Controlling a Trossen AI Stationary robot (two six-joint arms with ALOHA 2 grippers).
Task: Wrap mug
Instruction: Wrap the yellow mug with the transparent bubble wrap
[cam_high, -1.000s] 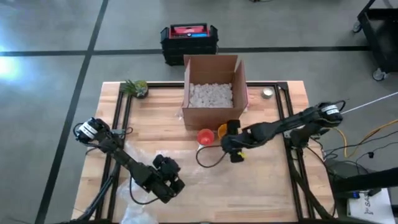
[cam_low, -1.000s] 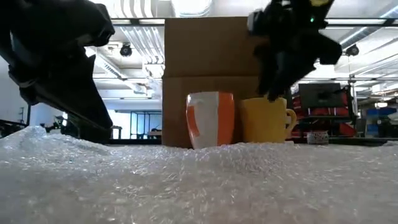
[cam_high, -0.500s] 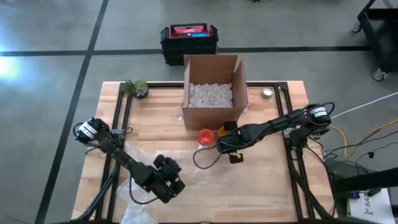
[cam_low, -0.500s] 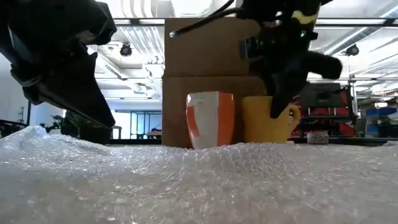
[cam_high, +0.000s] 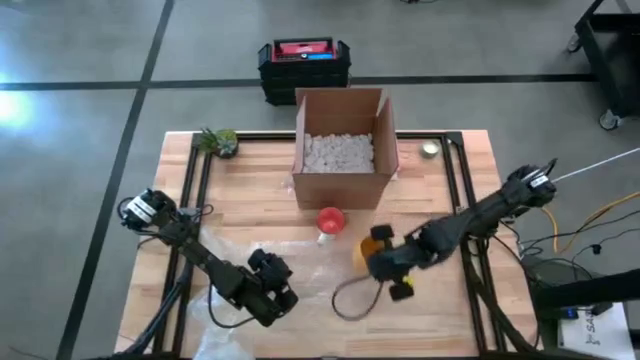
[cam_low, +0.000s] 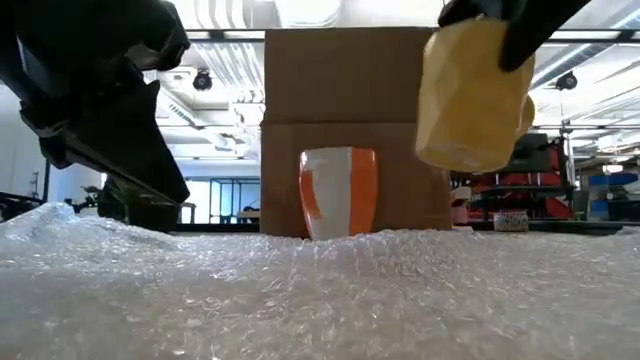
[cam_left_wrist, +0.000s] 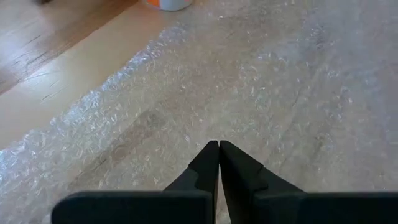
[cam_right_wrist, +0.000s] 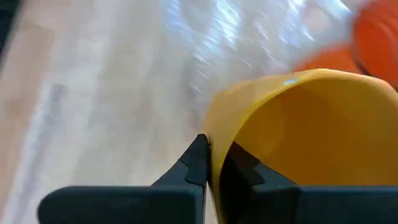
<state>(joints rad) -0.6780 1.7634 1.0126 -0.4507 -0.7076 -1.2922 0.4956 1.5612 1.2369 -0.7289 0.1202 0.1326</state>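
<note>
One wooden table (cam_high: 440, 310), carrying all below.
One cardboard box (cam_high: 342, 145), open-topped, part-filled with white packing peanuts (cam_high: 338, 152), at the far middle.
One bubble wrap sheet (cam_left_wrist: 249, 81), clear, spread at the near left; left gripper (cam_left_wrist: 219, 163) hovers above it, fingers together and holding nothing.
One yellow mug (cam_low: 470, 95), plain glossy ceramic, open mouth shown in the right wrist view; lifted clear of the table, tilted, just right of the sheet. Right gripper (cam_right_wrist: 214, 163) clamped on its rim wall, one finger inside, one outside.
One orange-and-white mug (cam_low: 338, 192), upright before the box.
Risk, as judged: a thin rim pinch on a tilted mug may slip or swing; a drop could chip it or strike the orange-and-white mug.
</note>
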